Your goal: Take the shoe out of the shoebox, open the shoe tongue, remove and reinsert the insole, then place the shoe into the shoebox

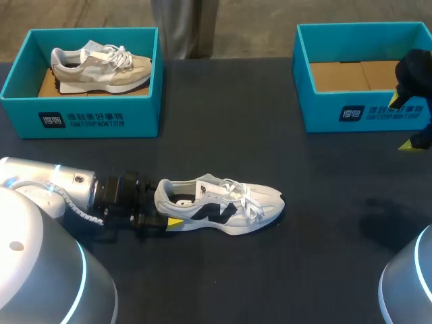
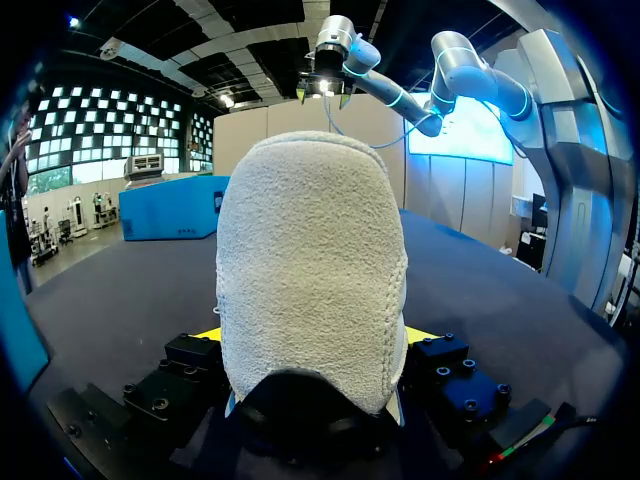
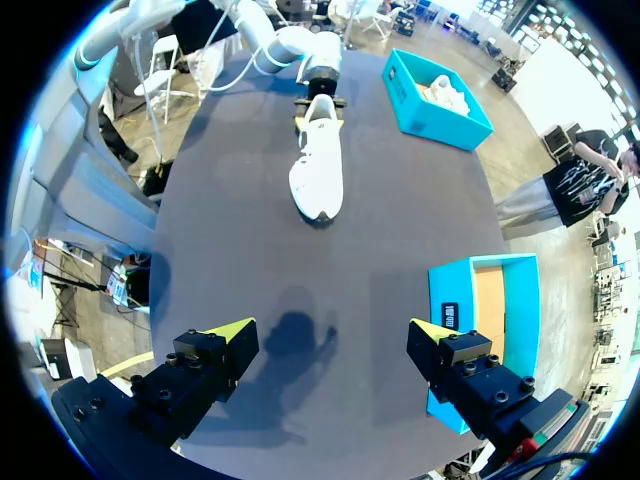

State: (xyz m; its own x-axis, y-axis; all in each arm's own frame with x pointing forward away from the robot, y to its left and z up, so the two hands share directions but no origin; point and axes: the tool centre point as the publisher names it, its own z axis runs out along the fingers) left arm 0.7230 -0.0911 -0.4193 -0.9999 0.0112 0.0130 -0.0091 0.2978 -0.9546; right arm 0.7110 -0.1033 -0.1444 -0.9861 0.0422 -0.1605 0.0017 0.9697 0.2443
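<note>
A white shoe [image 1: 216,206] with dark side panels stands on its sole on the dark table, toe pointing right. My left gripper [image 1: 165,206] is at its heel, and in the left wrist view the padded heel [image 2: 310,270] fills the space between the yellow-tipped fingers [image 2: 205,333], which touch it on both sides. The right wrist view shows this shoe [image 3: 318,165] far ahead, with my left gripper [image 3: 320,100] behind it. My right gripper [image 3: 335,335] hangs open and empty high over the table's right side, by the empty teal shoebox [image 1: 364,111].
A second teal shoebox [image 1: 81,101] at the back left holds a beige shoe [image 1: 101,67]. The empty shoebox [image 3: 480,300] shows a brown cardboard floor. Bare dark tabletop lies between the white shoe and the right-hand box.
</note>
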